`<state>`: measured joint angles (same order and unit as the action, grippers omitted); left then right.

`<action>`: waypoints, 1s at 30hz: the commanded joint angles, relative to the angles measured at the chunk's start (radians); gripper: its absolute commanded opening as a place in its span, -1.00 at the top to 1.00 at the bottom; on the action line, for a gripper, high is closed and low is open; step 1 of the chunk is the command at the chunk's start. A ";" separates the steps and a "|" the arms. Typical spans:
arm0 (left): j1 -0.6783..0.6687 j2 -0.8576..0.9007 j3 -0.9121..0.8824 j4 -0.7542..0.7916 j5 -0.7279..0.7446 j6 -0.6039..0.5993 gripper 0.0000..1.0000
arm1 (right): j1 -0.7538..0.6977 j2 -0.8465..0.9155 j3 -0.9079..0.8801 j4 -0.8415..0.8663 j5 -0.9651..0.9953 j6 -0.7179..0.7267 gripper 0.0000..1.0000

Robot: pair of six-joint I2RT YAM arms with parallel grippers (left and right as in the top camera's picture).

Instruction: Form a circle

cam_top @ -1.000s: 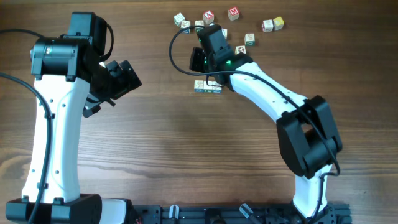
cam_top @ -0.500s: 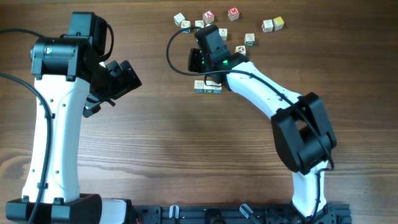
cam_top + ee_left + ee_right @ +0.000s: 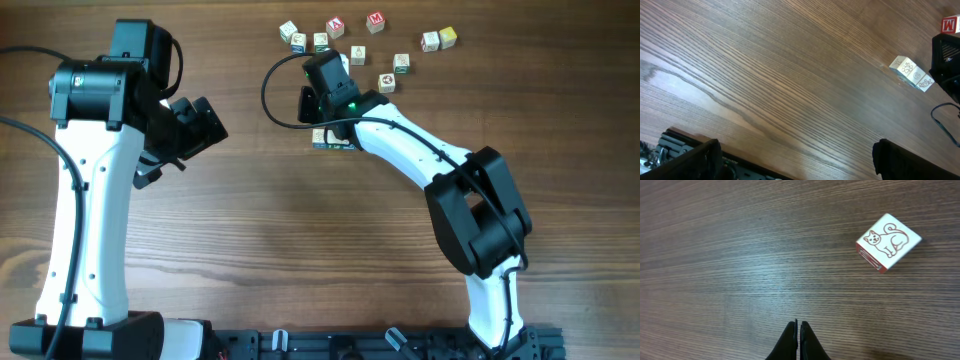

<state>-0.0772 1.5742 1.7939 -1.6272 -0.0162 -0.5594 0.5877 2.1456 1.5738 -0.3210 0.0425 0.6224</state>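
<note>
Cube row [image 3: 322, 141], long axis left-right

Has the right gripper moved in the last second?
Yes. In the overhead view the shut right gripper has slid left, judged against the red M cube, which stayed put.

The table [image 3: 715, 240] under the right gripper [image 3: 798, 325] is wood, with fine straight grain and a soft sheen. The fingers [image 3: 788, 347] are black and matt, and look like plastic. Ahead of them, to the right, the cube [image 3: 888, 242] has a smooth, matt white face with thin red printed lines. The arm [image 3: 410, 140] has a glossy white shell, probably plastic.
</note>
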 commanded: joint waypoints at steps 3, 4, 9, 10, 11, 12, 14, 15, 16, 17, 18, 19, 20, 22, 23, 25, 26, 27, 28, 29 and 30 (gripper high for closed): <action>0.001 -0.007 -0.003 -0.001 0.005 -0.006 -1.00 | 0.000 0.043 0.023 -0.023 0.041 -0.020 0.90; 0.001 -0.007 -0.003 -0.001 0.005 -0.006 -1.00 | -0.002 0.053 0.023 -0.019 0.041 -0.020 0.90; 0.001 -0.007 -0.003 -0.001 0.005 -0.006 -1.00 | -0.011 0.063 0.023 -0.013 0.028 -0.019 0.90; 0.001 -0.007 -0.003 -0.001 0.005 -0.006 -1.00 | -0.011 0.064 0.023 -0.016 0.029 -0.019 0.90; 0.001 -0.007 -0.003 -0.001 0.005 -0.006 -1.00 | -0.011 0.064 0.023 -0.021 0.029 -0.020 0.91; 0.001 -0.007 -0.003 -0.001 0.005 -0.006 -1.00 | -0.011 0.065 0.023 -0.026 0.028 -0.019 0.90; 0.001 -0.007 -0.003 -0.001 0.005 -0.006 -1.00 | -0.011 0.065 0.023 -0.033 0.020 -0.020 0.90; 0.001 -0.007 -0.003 -0.001 0.005 -0.006 -1.00 | -0.011 0.065 0.023 -0.034 0.017 -0.020 0.91; 0.001 -0.007 -0.003 -0.001 0.005 -0.006 -1.00 | -0.011 0.065 0.023 -0.034 0.016 -0.020 0.90; 0.001 -0.007 -0.003 -0.001 0.005 -0.006 -1.00 | -0.011 0.065 0.023 -0.034 0.012 -0.020 0.91; 0.001 -0.007 -0.003 -0.001 0.005 -0.006 -1.00 | -0.011 0.065 0.023 -0.035 0.009 -0.020 0.91; 0.001 -0.007 -0.003 -0.001 0.005 -0.006 -1.00 | -0.011 0.065 0.023 -0.039 0.005 -0.019 0.90; 0.001 -0.007 -0.003 -0.001 0.005 -0.006 -1.00 | -0.011 0.065 0.023 -0.043 0.002 -0.019 0.90; 0.001 -0.007 -0.003 -0.001 0.005 -0.006 -1.00 | -0.011 0.065 0.023 -0.050 0.002 -0.017 0.90; 0.001 -0.007 -0.003 -0.001 0.005 -0.006 -1.00 | -0.011 0.065 0.024 -0.051 0.002 -0.017 0.90; 0.001 -0.007 -0.003 -0.001 0.005 -0.006 -1.00 | -0.011 0.065 0.025 -0.059 0.002 -0.017 0.90; 0.001 -0.007 -0.003 -0.001 0.005 -0.006 -1.00 | -0.011 0.065 0.025 -0.064 -0.003 -0.016 0.91; 0.001 -0.007 -0.003 -0.001 0.005 -0.006 -1.00 | -0.011 0.064 0.025 -0.066 -0.009 -0.017 0.91; 0.001 -0.007 -0.003 -0.001 0.005 -0.006 -1.00 | -0.011 0.064 0.025 -0.066 -0.014 -0.017 0.90; 0.001 -0.007 -0.003 -0.001 0.005 -0.006 -1.00 | -0.011 0.064 0.025 -0.069 -0.017 -0.017 0.90; 0.001 -0.007 -0.003 -0.001 0.005 -0.006 -1.00 | -0.011 0.064 0.025 -0.069 -0.017 -0.017 0.90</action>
<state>-0.0772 1.5742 1.7939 -1.6276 -0.0162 -0.5594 0.5808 2.1979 1.5738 -0.3859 0.0448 0.6224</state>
